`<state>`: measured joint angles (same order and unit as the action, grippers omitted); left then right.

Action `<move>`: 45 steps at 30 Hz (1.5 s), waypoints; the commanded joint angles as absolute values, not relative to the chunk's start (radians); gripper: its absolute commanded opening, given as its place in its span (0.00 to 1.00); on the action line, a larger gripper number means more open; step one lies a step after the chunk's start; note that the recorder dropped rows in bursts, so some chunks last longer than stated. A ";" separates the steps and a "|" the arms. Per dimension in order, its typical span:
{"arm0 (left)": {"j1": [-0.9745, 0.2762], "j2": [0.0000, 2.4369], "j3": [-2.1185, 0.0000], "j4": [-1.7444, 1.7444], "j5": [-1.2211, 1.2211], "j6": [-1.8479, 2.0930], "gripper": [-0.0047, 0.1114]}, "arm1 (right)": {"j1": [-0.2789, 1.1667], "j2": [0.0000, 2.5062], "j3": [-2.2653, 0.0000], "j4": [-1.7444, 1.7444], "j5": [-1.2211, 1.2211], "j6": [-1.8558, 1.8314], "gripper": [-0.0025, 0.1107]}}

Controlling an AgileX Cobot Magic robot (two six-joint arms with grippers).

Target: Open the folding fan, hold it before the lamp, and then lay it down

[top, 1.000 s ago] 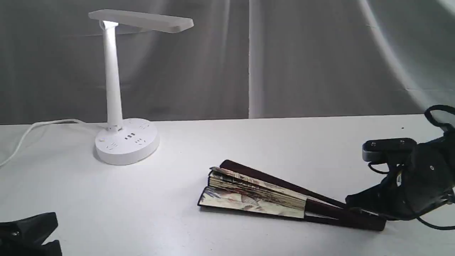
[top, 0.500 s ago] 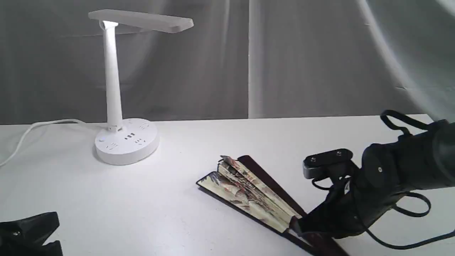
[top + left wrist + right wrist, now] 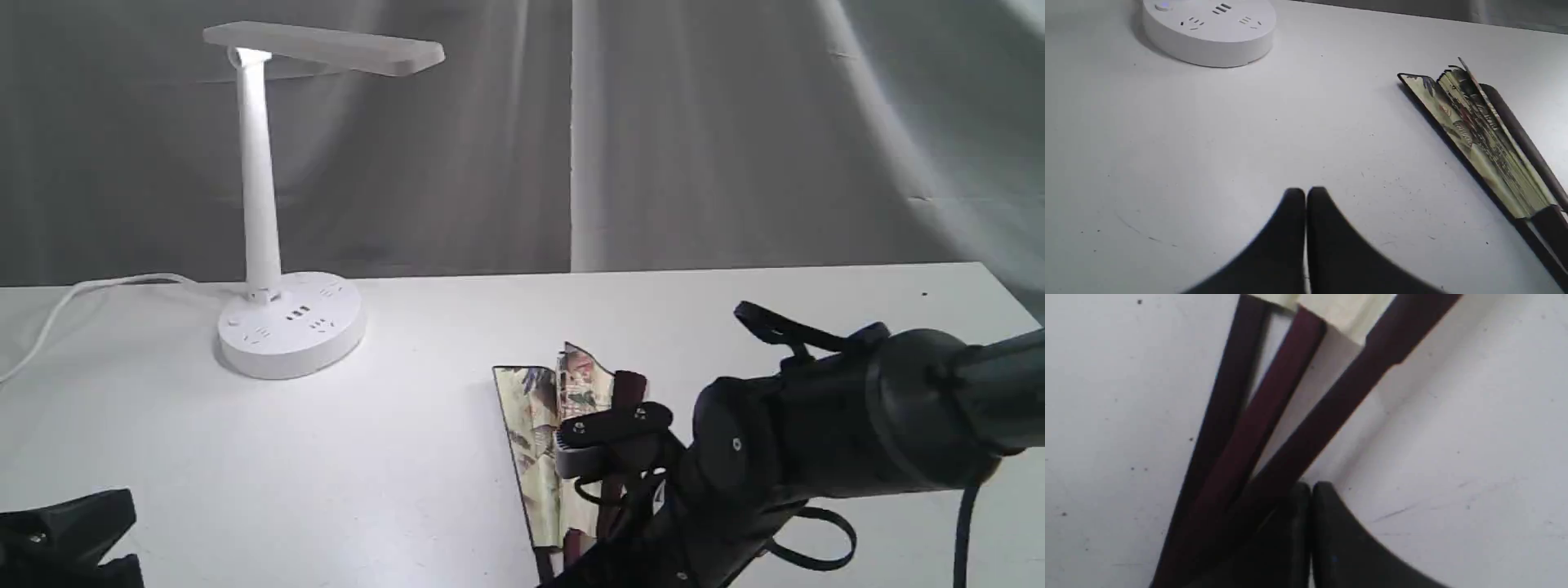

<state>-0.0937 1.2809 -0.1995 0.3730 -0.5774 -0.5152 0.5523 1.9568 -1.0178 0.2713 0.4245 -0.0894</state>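
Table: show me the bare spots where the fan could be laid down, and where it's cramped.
Widest bare patch: the table between the lamp, the left gripper and the fan. Another: the back strip from the lamp's base to the right edge. Crowded: front right, where the right gripper and its arm cover the fan's ribs; the cord crosses the far left.

white table (image 3: 408,457) bears 1 lamp (image 3: 261,204), its cord (image 3: 122,279), 1 folding fan (image 3: 539,425), seemingly flat.
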 commanded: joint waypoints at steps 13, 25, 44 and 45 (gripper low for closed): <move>-0.098 1.332 -0.407 1.180 -0.408 -1.365 0.04 | 0.316 1.850 -0.997 0.284 0.481 -0.140 0.02; -0.098 1.698 -0.682 1.266 -0.663 -1.339 0.04 | 0.209 1.842 -0.997 0.879 0.418 -0.864 0.02; -0.098 1.980 -0.802 1.148 -0.771 -1.322 0.04 | 0.209 1.956 -1.002 1.244 0.424 -1.156 0.02; -0.098 1.980 -0.802 1.148 -0.771 -1.322 0.04 | 0.209 1.956 -1.002 1.246 0.427 -1.206 0.02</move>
<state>-0.0937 1.9806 -0.7981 1.1422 -0.7495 -1.3293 0.2107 1.9589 -0.9999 1.2222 0.4280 -1.1206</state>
